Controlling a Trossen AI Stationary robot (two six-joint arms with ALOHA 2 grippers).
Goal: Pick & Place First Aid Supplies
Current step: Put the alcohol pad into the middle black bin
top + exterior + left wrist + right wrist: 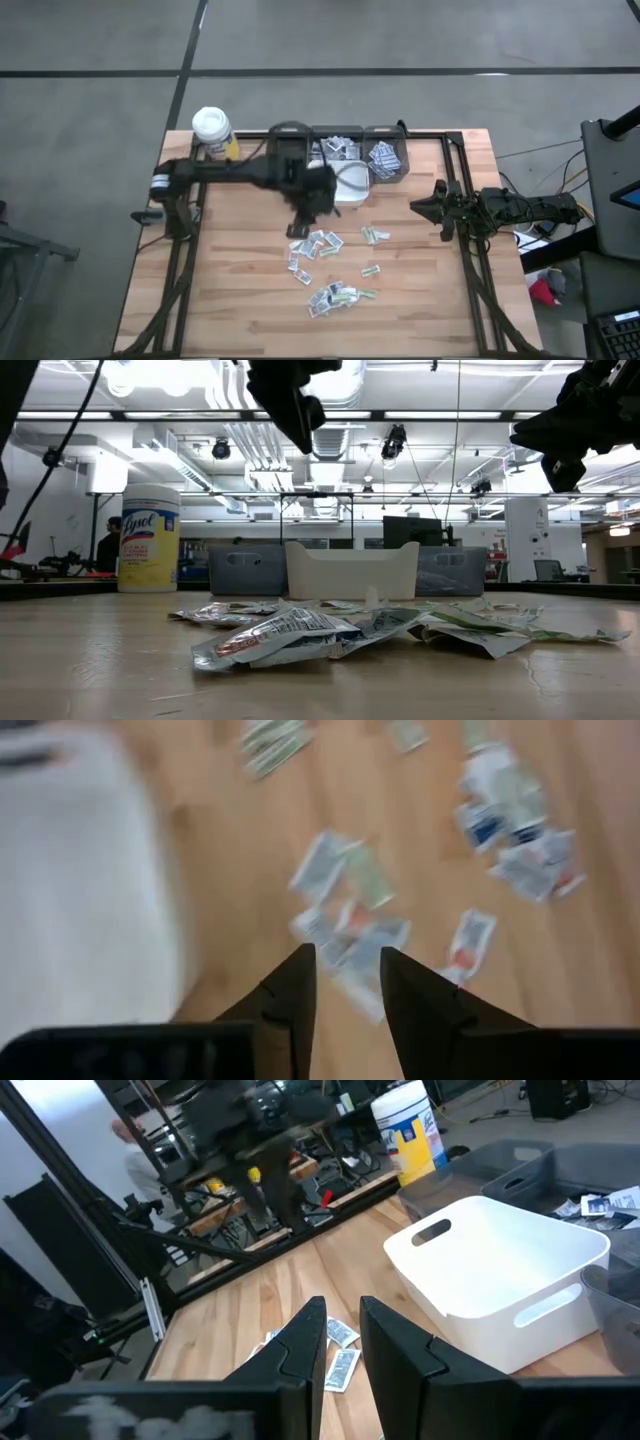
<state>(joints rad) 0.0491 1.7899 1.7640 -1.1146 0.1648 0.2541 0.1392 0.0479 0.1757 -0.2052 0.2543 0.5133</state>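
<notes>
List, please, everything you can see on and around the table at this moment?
Packets: many, white-grey with green, red or blue print, loose mid-table; more in two grey bins.
Grey bins: three, far edge.
White bin: one, before the grey bins.
Wipes bottle: one, yellow, white lid, far left corner.
Table: one, light wood.
Person: one, in the room behind.
Left end effector: open, empty, above the packets.
Right end effector: empty, waiting at the right edge.

Bright ceiling strip lights glare in the low view; the left wrist view is motion-blurred (packets smeared), shadows soft.
</notes>
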